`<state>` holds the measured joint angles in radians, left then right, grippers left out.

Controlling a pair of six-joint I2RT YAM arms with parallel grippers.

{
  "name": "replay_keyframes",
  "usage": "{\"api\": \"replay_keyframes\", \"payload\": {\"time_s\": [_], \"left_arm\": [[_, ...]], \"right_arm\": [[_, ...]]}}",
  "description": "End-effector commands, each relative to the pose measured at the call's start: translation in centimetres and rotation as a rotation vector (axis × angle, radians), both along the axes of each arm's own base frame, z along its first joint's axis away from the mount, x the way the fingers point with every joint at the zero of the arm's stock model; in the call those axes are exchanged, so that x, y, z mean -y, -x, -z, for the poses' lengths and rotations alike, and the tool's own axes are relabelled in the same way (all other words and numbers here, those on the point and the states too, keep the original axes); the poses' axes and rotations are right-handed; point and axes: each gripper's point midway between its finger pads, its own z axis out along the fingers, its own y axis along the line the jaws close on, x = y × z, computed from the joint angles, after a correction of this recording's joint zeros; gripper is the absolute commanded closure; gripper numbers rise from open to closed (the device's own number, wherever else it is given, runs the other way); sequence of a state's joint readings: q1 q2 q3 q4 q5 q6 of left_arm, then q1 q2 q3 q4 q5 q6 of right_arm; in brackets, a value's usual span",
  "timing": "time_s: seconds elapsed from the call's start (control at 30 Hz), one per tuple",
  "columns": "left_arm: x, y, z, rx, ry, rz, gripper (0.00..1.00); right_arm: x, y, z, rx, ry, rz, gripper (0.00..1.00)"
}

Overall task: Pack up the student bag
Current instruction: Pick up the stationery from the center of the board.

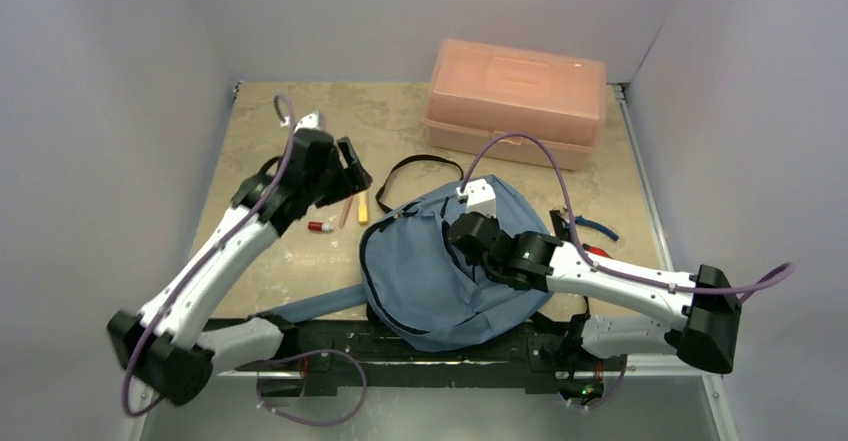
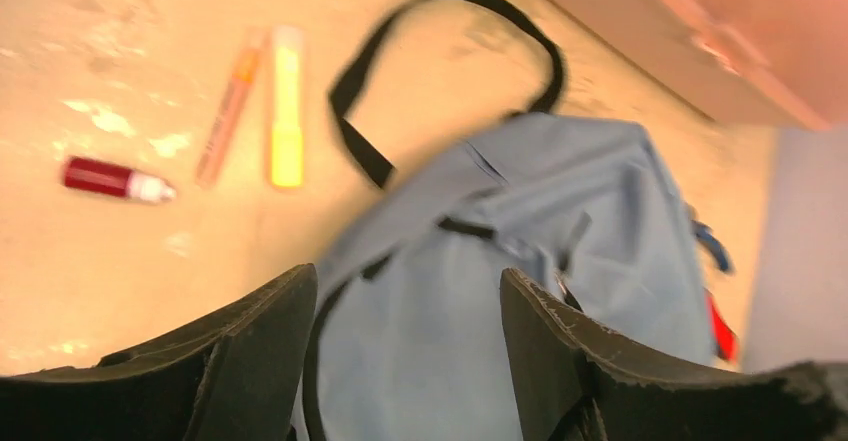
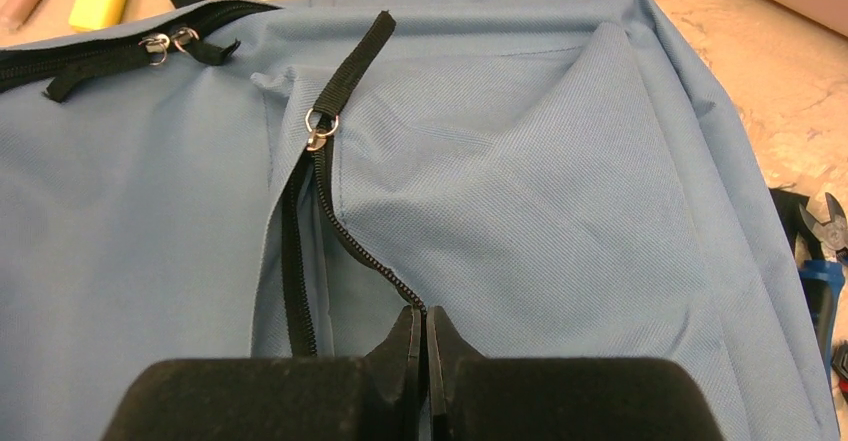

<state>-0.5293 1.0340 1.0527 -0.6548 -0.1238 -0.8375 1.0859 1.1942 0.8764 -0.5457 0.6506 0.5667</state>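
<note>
1. Beige marbled tabletop (image 1: 300, 261), pale walls on three sides.
2. Blue-grey backpack (image 1: 430, 276) lies flat at the near middle of the tabletop, front face up.
3. My right gripper (image 3: 421, 326) is down on the backpack's front. Its fingers are pressed together, pinching one track of the pocket zipper (image 3: 345, 236) between the tips.
4. Pocket zipper is part open. The slider (image 3: 318, 133) sits further up the backpack than my fingertips, and the two rows of teeth are split apart below it.
5. Main zipper (image 3: 100, 56) runs near the backpack's top edge, with two metal pulls side by side.
6. My left gripper (image 2: 405, 306) hangs above the tabletop just left of the backpack, fingers spread wide, nothing between them.
7. Left of the backpack, a yellow highlighter (image 2: 287, 111) and an orange pen (image 2: 228, 111) lie side by side. A small red tube (image 2: 110, 179) with a white cap lies a little further left.
8. Black strap loop (image 2: 440, 51) at the backpack's top lies on the tabletop.
9. Wide blue shoulder strap (image 1: 315, 303) trails out from the backpack's near left.
10. Pink plastic box (image 1: 515, 96) sits behind the backpack, lid shut, near the far wall.
11. Blue-handled pliers (image 3: 825, 251) lie just right of the backpack.
</note>
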Motion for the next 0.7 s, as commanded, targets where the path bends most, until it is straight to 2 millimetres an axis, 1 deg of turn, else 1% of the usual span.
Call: {"api": "replay_keyframes", "payload": {"time_s": [0.0,0.03,0.07,0.17,0.3,0.37,0.5,0.67], "left_arm": [[-3.1,-3.5,6.8,-0.308,-0.326,-0.053,0.36],[-2.6,-4.4,7.7,-0.343,-0.339,-0.047,0.41],[-2.3,-5.4,8.7,-0.359,-0.353,-0.043,0.44],[-2.3,-7.5,11.7,-0.401,-0.402,-0.074,0.48],[-2.4,-9.6,14.6,-0.442,-0.445,-0.084,0.49],[-2.4,-10.2,15.4,-0.454,-0.462,-0.085,0.49],[-2.7,-11.2,16.5,-0.447,-0.486,-0.098,0.49],[-2.4,-12.0,18.5,-0.471,-0.458,-0.094,0.49]], "right_arm": [[-0.4,-1.2,-3.1,0.076,-0.050,0.009,1.00],[-0.3,-1.2,-3.0,0.077,-0.048,0.007,1.00],[-0.3,-1.1,-2.9,0.075,-0.047,0.003,1.00],[-0.2,-0.9,-2.8,0.073,-0.056,-0.004,1.00],[0.2,-0.7,-2.7,0.071,-0.066,-0.005,1.00],[0.3,-0.6,-2.8,0.072,-0.071,-0.005,1.00],[0.4,-0.5,-2.7,0.070,-0.067,-0.006,1.00],[0.2,-0.6,-2.5,0.069,-0.068,-0.014,1.00]]}}
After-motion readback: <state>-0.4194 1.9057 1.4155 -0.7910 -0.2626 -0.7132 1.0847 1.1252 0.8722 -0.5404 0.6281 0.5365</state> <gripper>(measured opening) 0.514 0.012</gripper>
